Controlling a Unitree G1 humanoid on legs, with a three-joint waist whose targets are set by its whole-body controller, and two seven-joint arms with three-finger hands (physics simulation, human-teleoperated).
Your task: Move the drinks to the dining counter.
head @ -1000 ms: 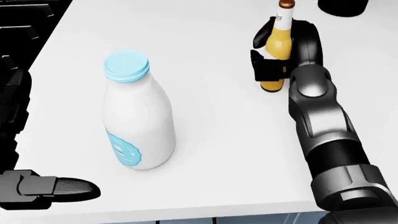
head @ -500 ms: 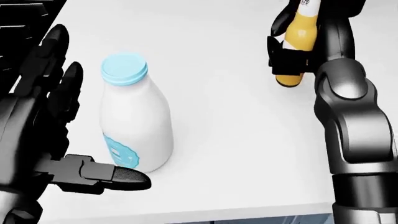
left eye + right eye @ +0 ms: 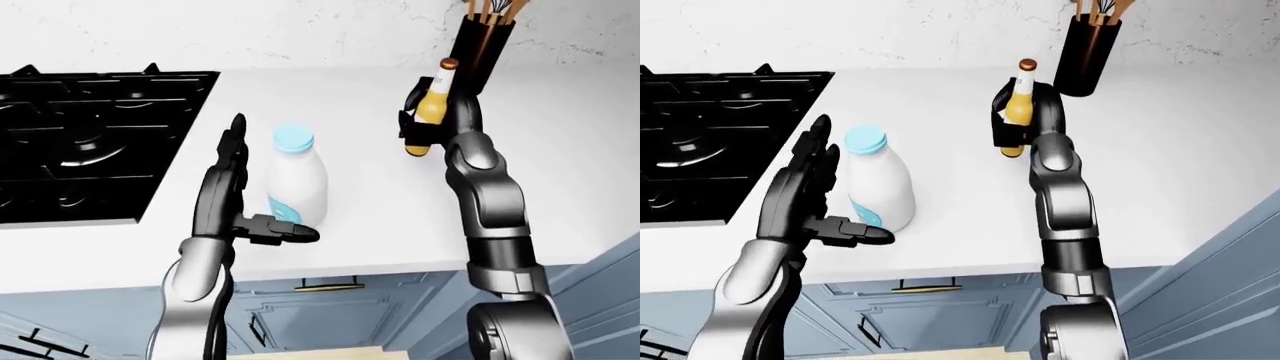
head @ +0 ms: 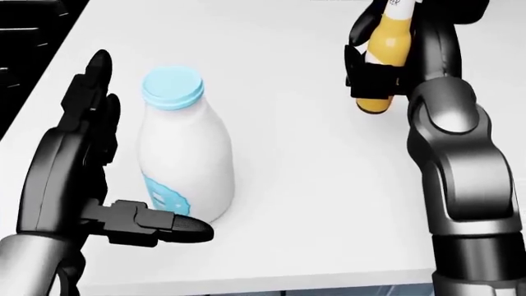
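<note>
Progress: beer lifted, milk not moved yet; only the milk stands on the white counter [image 3: 330, 247], dining counter not in view.
Right hand [image 4: 374, 77]: fingers closed round the beer [image 4: 386, 58], far right.
Left hand [image 4: 90, 185]: open, just left of the milk [image 4: 185, 154], not gripping.
Stove far left, utensil pot [image 3: 485, 41] beyond the beer.

You see a smooth matt white counter [image 3: 330, 90], a glossy white milk bottle [image 4: 185, 154] at its seven o'clock with a pale blue plastic-looking cap [image 4: 172, 86], and a shiny amber beer bottle [image 4: 386, 49].
</note>
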